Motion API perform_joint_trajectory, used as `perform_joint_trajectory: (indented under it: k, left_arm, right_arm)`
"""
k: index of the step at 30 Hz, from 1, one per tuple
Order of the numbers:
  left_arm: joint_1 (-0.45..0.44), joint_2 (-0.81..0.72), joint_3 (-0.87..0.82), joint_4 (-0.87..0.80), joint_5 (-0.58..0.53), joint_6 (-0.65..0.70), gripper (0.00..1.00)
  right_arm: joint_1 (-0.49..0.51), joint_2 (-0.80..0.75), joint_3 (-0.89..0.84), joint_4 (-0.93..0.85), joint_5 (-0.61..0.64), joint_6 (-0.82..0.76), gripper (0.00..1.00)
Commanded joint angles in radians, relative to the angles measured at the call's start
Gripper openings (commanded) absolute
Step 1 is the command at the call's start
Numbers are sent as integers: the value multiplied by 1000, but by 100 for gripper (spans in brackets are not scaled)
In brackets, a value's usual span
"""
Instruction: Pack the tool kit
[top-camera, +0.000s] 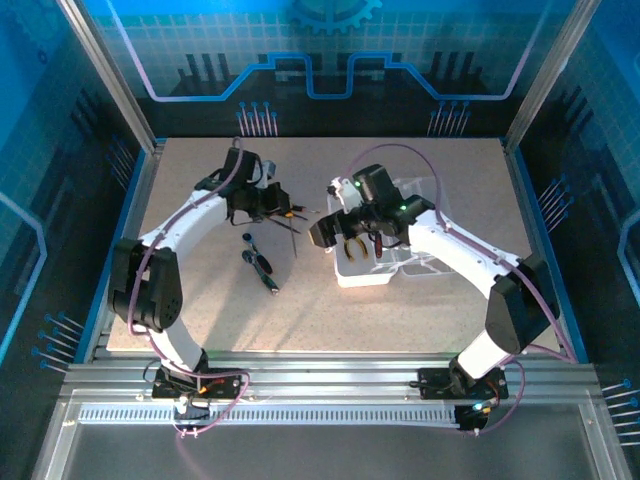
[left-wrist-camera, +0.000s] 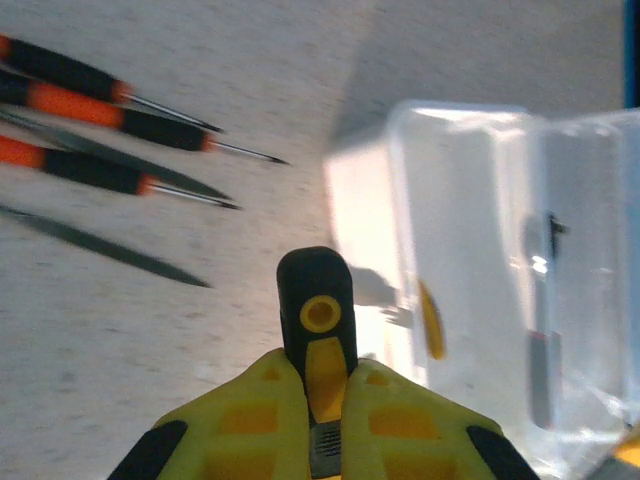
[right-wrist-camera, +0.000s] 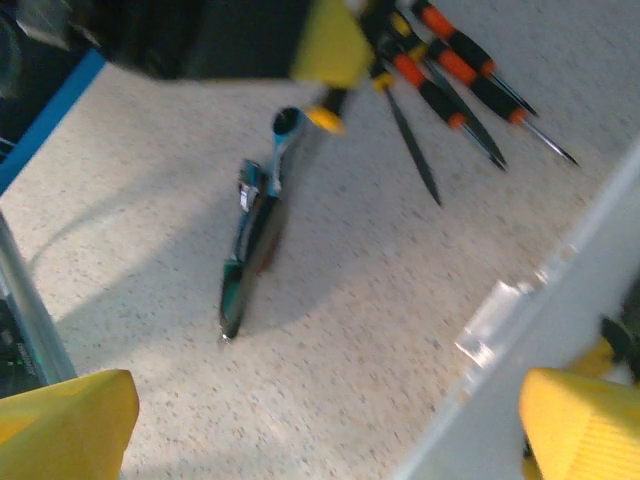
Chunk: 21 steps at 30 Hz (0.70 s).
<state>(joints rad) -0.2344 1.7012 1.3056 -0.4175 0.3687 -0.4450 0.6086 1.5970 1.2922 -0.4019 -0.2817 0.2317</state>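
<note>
My left gripper (left-wrist-camera: 320, 365) is shut on a black-and-yellow tool handle (left-wrist-camera: 316, 300), held above the table just left of the clear plastic case (left-wrist-camera: 500, 270). In the top view the left gripper (top-camera: 262, 203) hangs over the loose screwdrivers (top-camera: 287, 216). Three orange-and-black screwdrivers (left-wrist-camera: 110, 110) lie side by side on the table. The case (top-camera: 395, 262) stands open at centre right with yellow-handled pliers (top-camera: 352, 247) inside. My right gripper (right-wrist-camera: 320, 430) is open over bare table beside the case's wall (right-wrist-camera: 560, 330), and nothing is between its fingers.
Two dark, teal-tinted metal tools lie together on the table in front of the screwdrivers; they are also in the right wrist view (right-wrist-camera: 255, 235). Blue frame rails (top-camera: 140, 190) border the table on both sides. Another small tool (left-wrist-camera: 540, 330) shows blurred through the case wall.
</note>
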Motion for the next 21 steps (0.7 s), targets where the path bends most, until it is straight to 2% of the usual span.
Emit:
perform_joint_trajectory:
  k: [1,12,15,20,21]
  left_arm:
    - [-39,-44,-20,105,85,-81,0]
    - [-95,-79,-33,154,117,-123,0]
    - [-101,-84,-39,155,119,-124,0]
    - [-107,-95,-54,156,120,-120,0]
    - [-108,-96,-58,153,119,-117,0]
  right_arm:
    - [36,63,55,71,-37,29,88]
    - [60,149,90,109,28,67,50]
    - [62,148,88,121,32,74,34]
    - [66,138,93,118,35,77,0]
    - [66,134,92,117,37,77,0]
